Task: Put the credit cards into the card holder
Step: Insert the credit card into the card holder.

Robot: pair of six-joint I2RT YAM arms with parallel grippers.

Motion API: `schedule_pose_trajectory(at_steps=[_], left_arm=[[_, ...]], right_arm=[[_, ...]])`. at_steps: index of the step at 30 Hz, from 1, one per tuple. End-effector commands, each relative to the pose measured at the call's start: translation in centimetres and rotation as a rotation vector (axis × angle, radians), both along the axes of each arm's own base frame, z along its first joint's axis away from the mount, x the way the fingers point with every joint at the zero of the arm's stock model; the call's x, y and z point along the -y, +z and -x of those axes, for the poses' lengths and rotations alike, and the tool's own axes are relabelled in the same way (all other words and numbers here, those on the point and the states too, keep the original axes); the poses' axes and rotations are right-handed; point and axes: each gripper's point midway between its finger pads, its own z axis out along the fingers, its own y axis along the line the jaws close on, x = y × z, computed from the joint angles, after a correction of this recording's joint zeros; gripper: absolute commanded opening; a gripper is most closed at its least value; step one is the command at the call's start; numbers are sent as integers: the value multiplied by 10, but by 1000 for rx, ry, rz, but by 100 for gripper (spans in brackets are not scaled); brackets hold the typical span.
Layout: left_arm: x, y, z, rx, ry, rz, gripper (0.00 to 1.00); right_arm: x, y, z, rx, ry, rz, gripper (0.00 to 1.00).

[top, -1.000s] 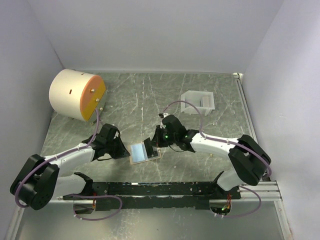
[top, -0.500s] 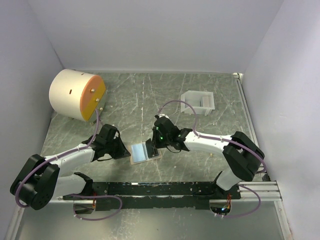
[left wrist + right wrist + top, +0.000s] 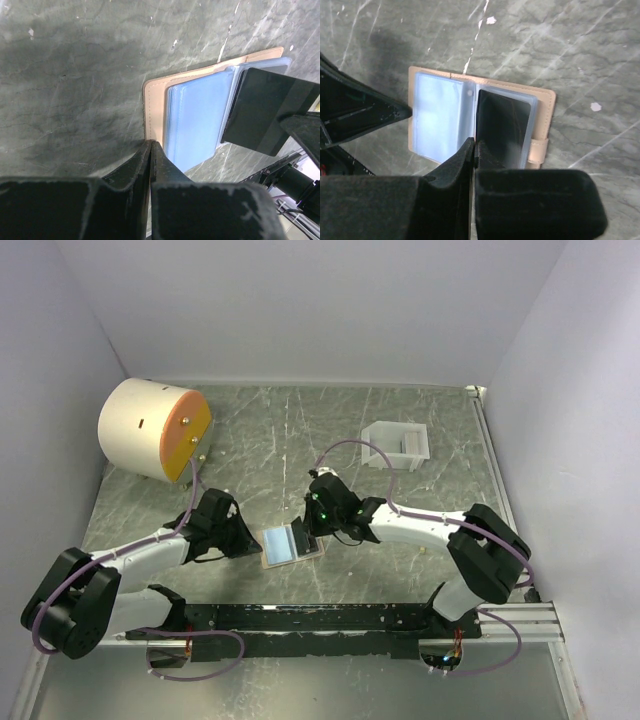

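The card holder (image 3: 287,544) lies open on the grey table, tan with pale blue pockets; it also shows in the left wrist view (image 3: 154,95) and the right wrist view (image 3: 543,112). My left gripper (image 3: 247,540) is shut, and in the left wrist view its tips (image 3: 151,143) rest on the holder's tan left edge. My right gripper (image 3: 314,531) is shut on a dark credit card (image 3: 502,125). It holds the card tilted over the holder's right pocket page (image 3: 270,107). I cannot tell whether the card's far end is inside a pocket. Another dark card lies in the holder's right pocket.
A big cream cylinder with an orange face (image 3: 155,428) stands at the back left. A white box-like tray (image 3: 396,445) stands at the back right. White walls enclose the table on three sides. A black rail (image 3: 320,618) runs along the near edge.
My right gripper has stayed with the dark card, over the holder's right side. In the last half second it hardly moved. The left gripper has stayed on the holder's edge.
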Motion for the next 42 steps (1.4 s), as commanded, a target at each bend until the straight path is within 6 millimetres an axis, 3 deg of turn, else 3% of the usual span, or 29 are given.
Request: schedule_pose_trajectory(at_steps=[1,14,42], left_arm=[[-10,-17,13,-54,-7,-46,13],[-10,-17,15,-52,-4,-36,13],[-9,-19,16,-58,-7,-31,12]], right_arm=[[-11,3,6,-4,45,-77,0],[-16,16,-1,-2,72,-271,0],[-10,-11,-1,-77,60,-386,0]])
